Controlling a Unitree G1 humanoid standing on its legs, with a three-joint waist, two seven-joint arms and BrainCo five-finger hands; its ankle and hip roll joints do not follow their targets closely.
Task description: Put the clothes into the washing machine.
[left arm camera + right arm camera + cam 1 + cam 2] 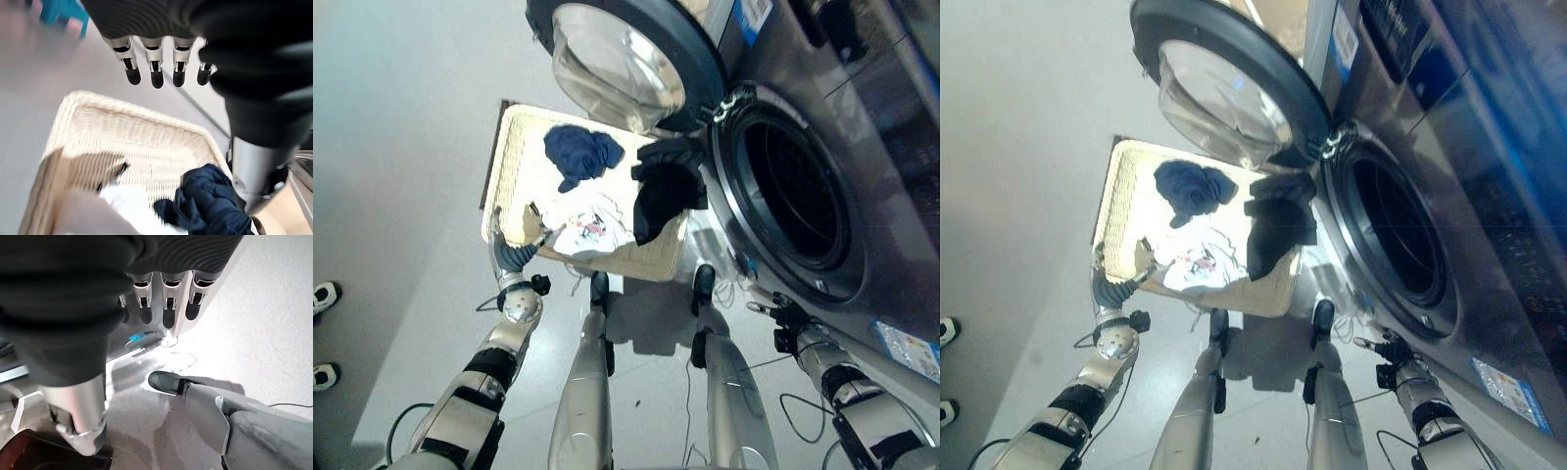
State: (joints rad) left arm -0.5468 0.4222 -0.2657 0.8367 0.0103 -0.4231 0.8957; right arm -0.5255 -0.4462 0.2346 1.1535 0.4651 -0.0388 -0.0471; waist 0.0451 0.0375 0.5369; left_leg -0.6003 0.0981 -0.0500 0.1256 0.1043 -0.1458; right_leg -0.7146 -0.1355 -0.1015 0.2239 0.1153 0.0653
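Left eye view: a pale wicker basket [514, 137] sits on the floor [401, 196] in front of the washer [862, 166], whose round door [622, 59] hangs swung out above the basket's far end. Three pieces of clothing are in it: a navy garment [582, 154] bunched near the far side, a white garment [592, 228] with small red and dark prints spread flat at the near side, and a black garment [661, 196] draped over the basket rim nearest the drum opening [793, 196]. The left robot hand [514, 253] is at the basket's near left corner, just beside the white garment, fingers relaxed and holding nothing; in the left wrist view its fingers [155, 73] hang straight above the wicker, with the navy and white garments below them. The right robot hand [773, 311] is low by the washer's front, well apart from the clothes; in the right wrist view its fingers [168, 303] are extended and empty.
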